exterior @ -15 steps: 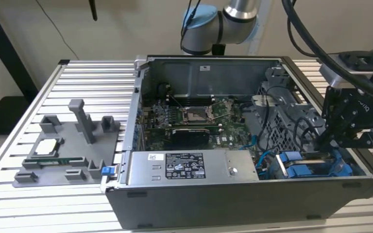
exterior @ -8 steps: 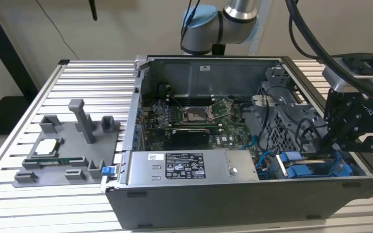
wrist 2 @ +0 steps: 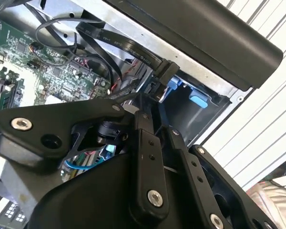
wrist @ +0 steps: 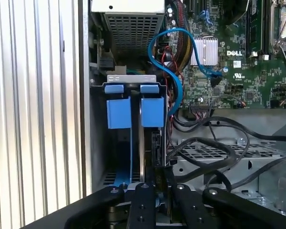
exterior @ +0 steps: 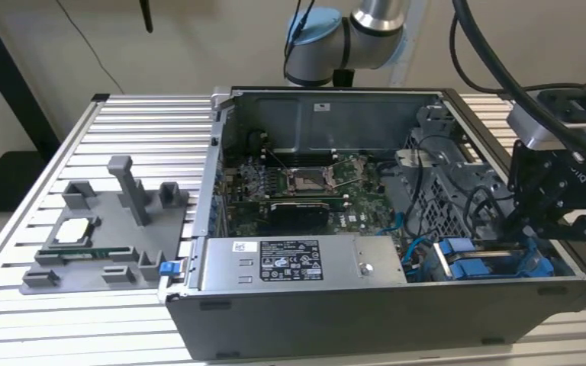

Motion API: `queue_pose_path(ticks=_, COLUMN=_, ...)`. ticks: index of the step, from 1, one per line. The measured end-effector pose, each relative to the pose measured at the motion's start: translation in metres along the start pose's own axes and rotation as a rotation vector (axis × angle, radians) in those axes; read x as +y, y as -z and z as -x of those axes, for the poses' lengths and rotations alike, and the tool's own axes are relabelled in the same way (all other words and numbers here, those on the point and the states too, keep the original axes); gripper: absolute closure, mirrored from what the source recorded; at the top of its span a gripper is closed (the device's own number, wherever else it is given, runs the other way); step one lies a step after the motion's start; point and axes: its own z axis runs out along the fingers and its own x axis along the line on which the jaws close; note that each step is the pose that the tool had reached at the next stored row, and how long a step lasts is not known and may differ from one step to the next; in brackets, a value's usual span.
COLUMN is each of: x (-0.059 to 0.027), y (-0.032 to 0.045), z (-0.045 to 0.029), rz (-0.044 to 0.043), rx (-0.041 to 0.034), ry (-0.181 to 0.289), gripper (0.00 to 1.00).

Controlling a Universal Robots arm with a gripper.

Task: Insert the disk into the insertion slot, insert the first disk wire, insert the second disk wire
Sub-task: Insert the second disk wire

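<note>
The disk (wrist: pixel 152 112), in its bright blue carrier, stands on edge inside the insertion slot (wrist: pixel 131 78), a grey metal bay at the case's front corner on the exterior view's right (exterior: pixel 481 267). My gripper (wrist: pixel 156 164) hangs just over the disk's rear edge. Its fingers (wrist: pixel 142 195) are shut on the black connector (wrist 2: pixel 164 76) of a flat black disk wire (wrist 2: pixel 119 43). The connector sits against the bay beside the blue carrier (wrist 2: pixel 198 100); whether it is seated is hidden. A blue wire (wrist: pixel 174 71) runs from the motherboard down behind the disk.
Loose black cables (wrist: pixel 214 143) lie over the perforated drive cage next to the gripper. The power supply (exterior: pixel 304 263) and the motherboard (exterior: pixel 304 183) are inside the open case. On the exterior view's left, a grey fixture (exterior: pixel 110 236) with parts stands on the slatted table.
</note>
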Motion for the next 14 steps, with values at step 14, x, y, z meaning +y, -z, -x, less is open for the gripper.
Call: queue_pose_path(ticks=14, x=-0.0001, y=-0.0035, z=0.0004, rz=-0.0147, rx=-0.0087, ry=0.015, gripper=1.00)
